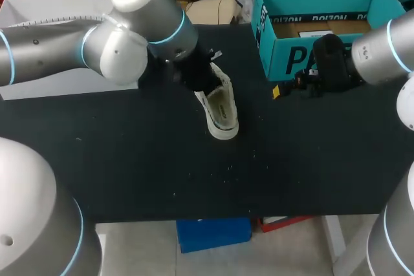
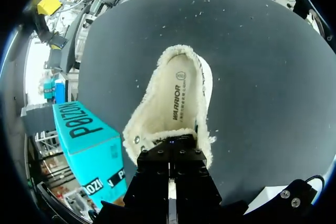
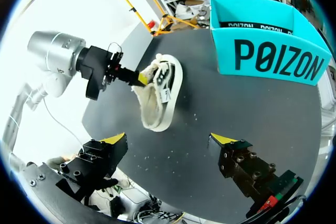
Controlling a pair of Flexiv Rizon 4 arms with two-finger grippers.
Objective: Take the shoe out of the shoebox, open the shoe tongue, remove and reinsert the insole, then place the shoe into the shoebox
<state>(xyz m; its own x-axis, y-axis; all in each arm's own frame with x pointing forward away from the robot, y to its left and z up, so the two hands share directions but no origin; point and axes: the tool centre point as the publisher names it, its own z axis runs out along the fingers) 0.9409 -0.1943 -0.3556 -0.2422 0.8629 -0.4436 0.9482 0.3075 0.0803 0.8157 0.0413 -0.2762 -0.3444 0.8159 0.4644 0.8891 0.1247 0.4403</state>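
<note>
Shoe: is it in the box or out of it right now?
Out. The shoe sits on the table, apart from the box, with the left gripper pinching its fleecy rim.

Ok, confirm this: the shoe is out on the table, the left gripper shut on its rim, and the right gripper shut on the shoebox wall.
Not the last part. The right wrist view shows the right gripper open, fingers wide apart, short of the shoebox and touching nothing. The rest holds: the shoe is out on the table, the left gripper shut on its rim.
</note>
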